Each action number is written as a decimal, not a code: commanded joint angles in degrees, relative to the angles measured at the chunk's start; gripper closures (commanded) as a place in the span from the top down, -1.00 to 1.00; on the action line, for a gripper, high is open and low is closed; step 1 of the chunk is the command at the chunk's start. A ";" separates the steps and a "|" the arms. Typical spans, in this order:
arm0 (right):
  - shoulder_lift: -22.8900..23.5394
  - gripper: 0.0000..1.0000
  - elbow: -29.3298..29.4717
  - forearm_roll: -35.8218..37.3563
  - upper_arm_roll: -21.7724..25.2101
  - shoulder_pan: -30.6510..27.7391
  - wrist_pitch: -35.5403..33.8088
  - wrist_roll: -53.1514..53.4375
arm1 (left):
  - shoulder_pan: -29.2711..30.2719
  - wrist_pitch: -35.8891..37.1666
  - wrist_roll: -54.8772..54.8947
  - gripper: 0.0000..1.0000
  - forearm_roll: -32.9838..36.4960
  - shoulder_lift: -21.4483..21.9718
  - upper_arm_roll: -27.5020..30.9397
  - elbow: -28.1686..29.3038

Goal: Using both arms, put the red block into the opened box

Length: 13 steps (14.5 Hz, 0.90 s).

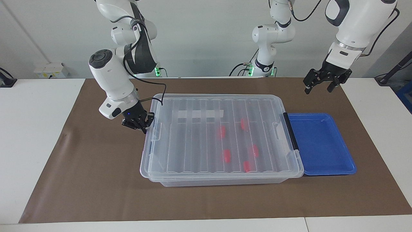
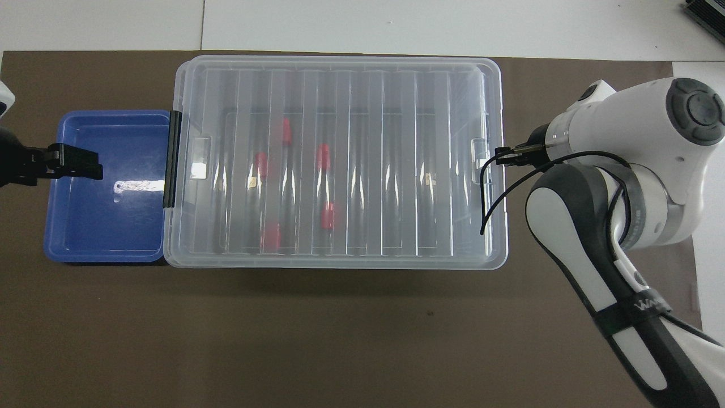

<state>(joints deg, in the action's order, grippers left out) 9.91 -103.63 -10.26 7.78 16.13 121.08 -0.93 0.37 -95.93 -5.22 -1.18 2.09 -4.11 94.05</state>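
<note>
Inside the box (image 1: 219,181), under its ribbed lid (image 1: 193,135): five red blocks, among them one red block (image 1: 222,131) near the middle, the rest (image 1: 247,166) scattered toward the left arm's end, some nearer to the robots, some farther. No red block outside on the worktop or in the blue tray (image 1: 322,145), so the placing itself probably done already. Lid lying flat across the box, black handle (image 1: 290,132) touching the tray's rim. At the box's other end, toward the right arm: right gripper (image 1: 138,124) low, just beside the lid's edge and close to the clasp (image 1: 156,132) there. Still shut, but cannot tell whether clenched on that edge; contact with the rim not certain either. Left gripper (image 1: 323,84) released, fingers apart, holding nothing, raised over the tray's outer end, waiting. Step in hand, most likely: handling of the lid at the right arm's end, either settling it on or starting to lift it. Next move, if closing: let go cleanly, draw straight away from the rim without dragging the light box across the brown mat (image 1: 96,177). If opening: take a firm hold under the lip, lift evenly, bring the left gripper down to the handle end to share the load.
</note>
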 commanded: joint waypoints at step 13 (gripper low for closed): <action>-8.24 1.00 15.72 11.05 0.57 -10.24 -32.00 7.42 | 0.07 0.04 0.21 1.00 -0.22 0.11 0.24 -0.45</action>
<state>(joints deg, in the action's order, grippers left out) 1.39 -90.72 -0.21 8.92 6.61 94.26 3.02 0.37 -95.97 -5.22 -1.18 2.09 -4.10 94.05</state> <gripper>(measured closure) 0.000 0.000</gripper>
